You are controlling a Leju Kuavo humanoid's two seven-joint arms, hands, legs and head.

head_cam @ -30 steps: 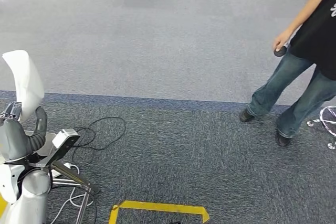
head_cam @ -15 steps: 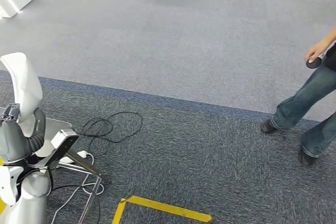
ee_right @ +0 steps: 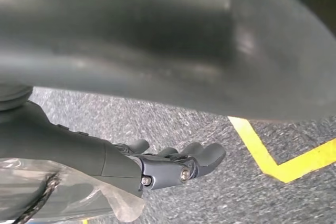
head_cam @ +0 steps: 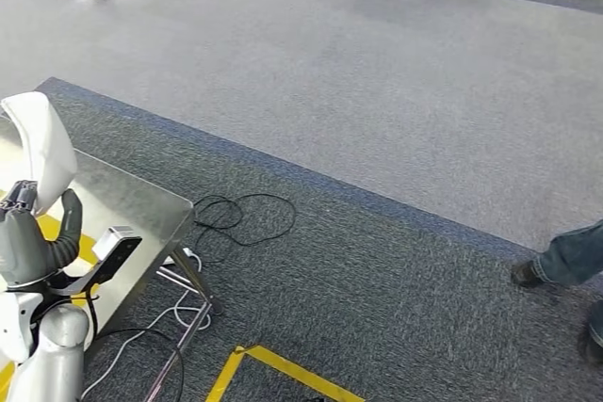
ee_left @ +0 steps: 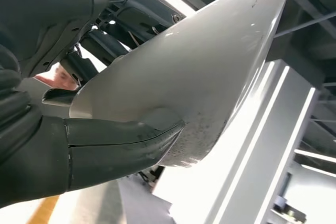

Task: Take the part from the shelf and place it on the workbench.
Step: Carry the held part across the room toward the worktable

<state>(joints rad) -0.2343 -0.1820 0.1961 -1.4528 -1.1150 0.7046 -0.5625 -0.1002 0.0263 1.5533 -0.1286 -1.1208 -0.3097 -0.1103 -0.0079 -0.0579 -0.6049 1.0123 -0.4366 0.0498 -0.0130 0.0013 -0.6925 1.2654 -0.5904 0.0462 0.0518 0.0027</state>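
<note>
Part (head_cam: 41, 146) is a curved white shell, gripped upright in the left hand (head_cam: 32, 237) above the near corner of the metal desk (head_cam: 135, 206). The right hand (ee_right: 180, 163) hangs low over the carpet, holding nothing, fingers loosely apart. Risk: the thumb pinches only the shell's lower edge, so it could tip or slip during walking. Cables (head_cam: 238, 218) beside the desk legs might snag a foot.

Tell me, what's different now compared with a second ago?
The whole view has swung round, so the robot itself turned: a metal table has come into sight on the left, and the person has slid toward the right edge. That is camera motion, not things moving. The left hand still grips the white part; the right hand hangs empty above the carpet.
</note>
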